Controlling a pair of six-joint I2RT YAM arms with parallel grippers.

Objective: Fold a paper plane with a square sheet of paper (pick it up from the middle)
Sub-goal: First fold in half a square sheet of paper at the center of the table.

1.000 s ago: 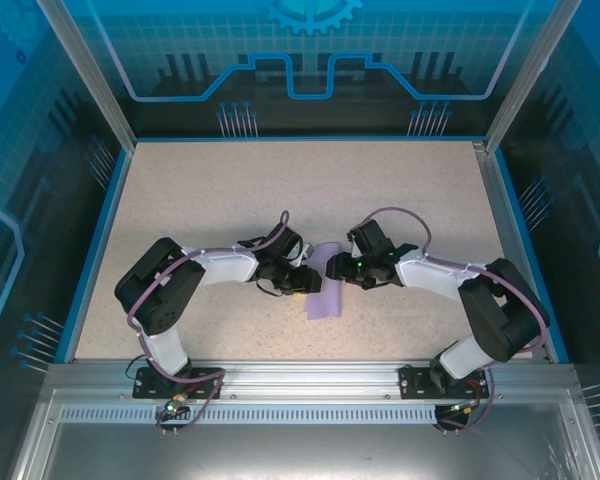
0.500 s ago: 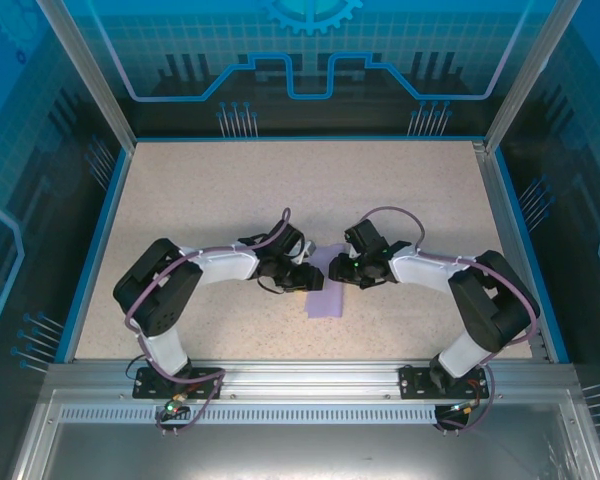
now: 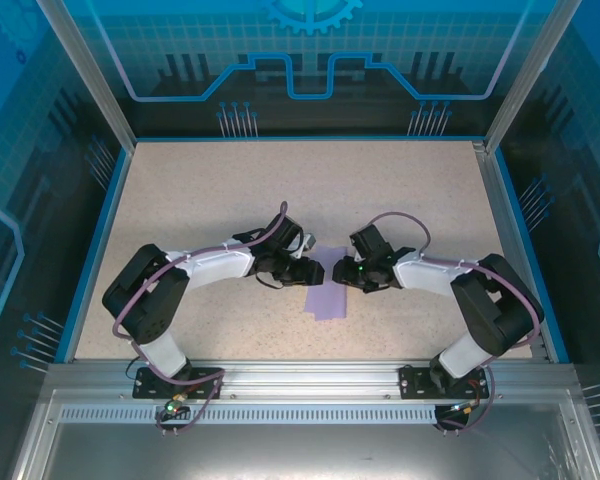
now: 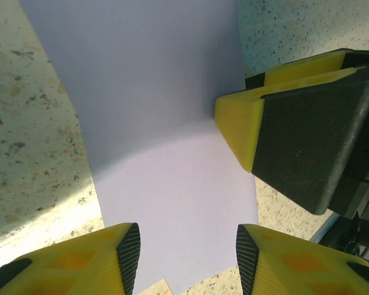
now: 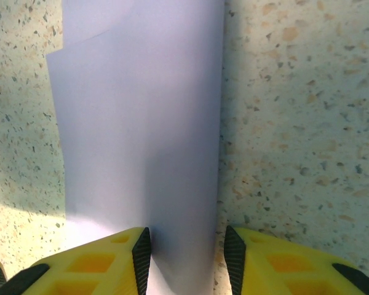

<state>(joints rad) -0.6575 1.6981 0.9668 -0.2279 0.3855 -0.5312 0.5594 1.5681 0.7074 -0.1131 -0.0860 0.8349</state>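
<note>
Paper (image 4: 154, 110) lies under left end effector (image 4: 187, 252) and right end effector (image 5: 186, 252), both part-spread.

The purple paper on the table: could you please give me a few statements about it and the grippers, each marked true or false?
1. The sheet of paper lies on the table. True.
2. It is already a pointed dart. False: it is straight-edged, with no pointed nose.
3. The left gripper's jaws stand apart above it. True.
4. The right gripper lifts it off the table. False: its open jaws straddle the sheet's edge on the table.
</note>
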